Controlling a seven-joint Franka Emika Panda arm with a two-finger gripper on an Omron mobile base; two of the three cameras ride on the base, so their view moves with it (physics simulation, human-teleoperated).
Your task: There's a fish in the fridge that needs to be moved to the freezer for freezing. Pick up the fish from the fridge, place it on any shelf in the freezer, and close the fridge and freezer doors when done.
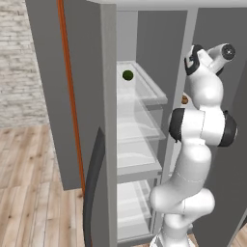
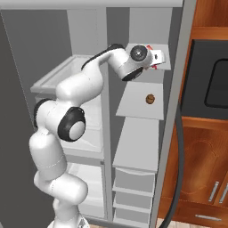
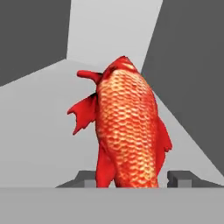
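on the left, the fridge (image 1: pixel 140 125) stands open with its clear glass shelves, a dark green ball (image 1: pixel 128 75) on the upper one. right of it, the arm reaches into the freezer (image 2: pixel 142 133), the hand (image 2: pixel 156 58) at the top shelf (image 2: pixel 162 67), above a small brown round item (image 2: pixel 150 99). the fish (image 3: pixel 127 127) sits between the fingertips (image 3: pixel 179 177); whether they grip it or have let go i cannot tell. the placing step seems in hand; next calls for a clear release, backing out, then closing both doors.
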